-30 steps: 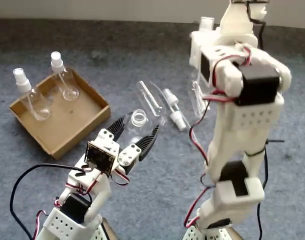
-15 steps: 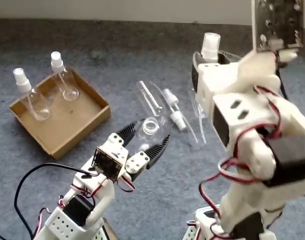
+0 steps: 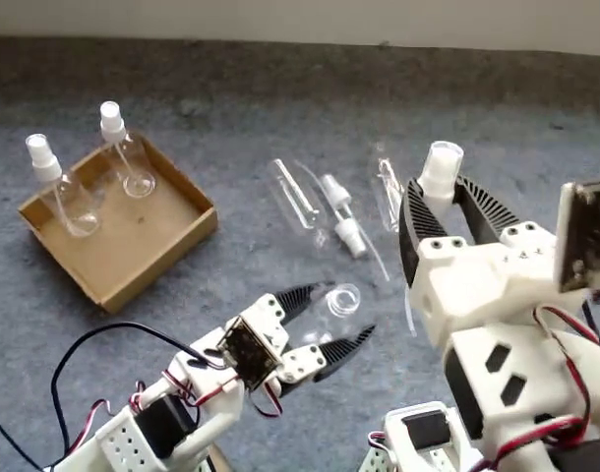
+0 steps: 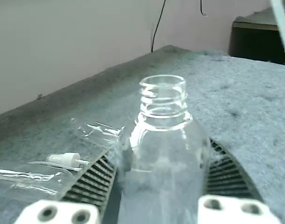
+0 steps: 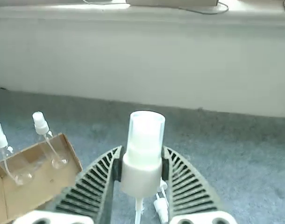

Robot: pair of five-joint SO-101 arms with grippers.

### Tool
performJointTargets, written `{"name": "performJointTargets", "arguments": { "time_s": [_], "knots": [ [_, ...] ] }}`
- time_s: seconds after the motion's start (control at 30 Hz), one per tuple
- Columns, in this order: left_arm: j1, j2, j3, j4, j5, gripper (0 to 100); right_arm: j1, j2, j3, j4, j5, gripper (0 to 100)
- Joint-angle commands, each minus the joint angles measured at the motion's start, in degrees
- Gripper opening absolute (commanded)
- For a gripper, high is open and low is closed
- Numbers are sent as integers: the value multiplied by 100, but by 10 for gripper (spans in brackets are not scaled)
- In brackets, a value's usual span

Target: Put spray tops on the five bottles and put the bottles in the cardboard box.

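Observation:
My left gripper (image 3: 342,312) is shut on an upright clear bottle (image 3: 345,298) with a bare threaded neck (image 4: 163,93), near the table's front middle. To its right and farther back, my right gripper (image 3: 440,184) is shut on a white spray top (image 3: 442,164), cap up and dip tube hanging down (image 5: 145,135). The cardboard box (image 3: 172,251) sits at the left and holds two capped bottles (image 3: 46,167) (image 3: 115,128). Two more clear bottles (image 3: 295,192) (image 3: 389,187) and two loose spray tops (image 3: 344,224) lie on the carpet between the arms.
The table is covered in grey carpet (image 3: 231,98). A black cable (image 3: 74,349) loops beside the left arm's base. A pale wall (image 5: 180,60) rises behind the table's far edge.
My left gripper carried the bottle right and toward the front. The right arm swung slightly up and nearer, bringing the spray top a little higher and closer to the held bottle.

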Motion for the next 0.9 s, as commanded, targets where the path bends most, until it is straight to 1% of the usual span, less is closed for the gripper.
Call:
{"name": "performJointTargets", "arguments": {
  "time_s": [0.0, 0.23, 0.37, 0.5, 0.63, 0.67, 0.8, 0.87],
  "knots": [
    [338, -13, 110, 211, 35, 66, -40, -497, 1279, -1156, -35, 38],
    [356, -13, 110, 220, 35, 66, -66, -2035, 3793, -3257, -70, 38],
    [330, -13, 110, 220, 35, 66, -48, -2712, 4611, -3908, -70, 38],
    [321, -13, 110, 220, 35, 66, -31, -2782, 4585, -3943, -70, 38],
    [321, -13, 110, 220, 35, 66, -40, -2624, 4154, -3873, -97, 37],
    [321, -13, 110, 220, 35, 66, -57, -2571, 3943, -3776, -220, 37],
    [321, -13, 110, 220, 35, 66, -84, -2448, 3020, -3231, -1187, 37],
    [321, -13, 110, 220, 35, 66, -242, -2457, 2712, -2993, -1284, 37]
  ]
}}
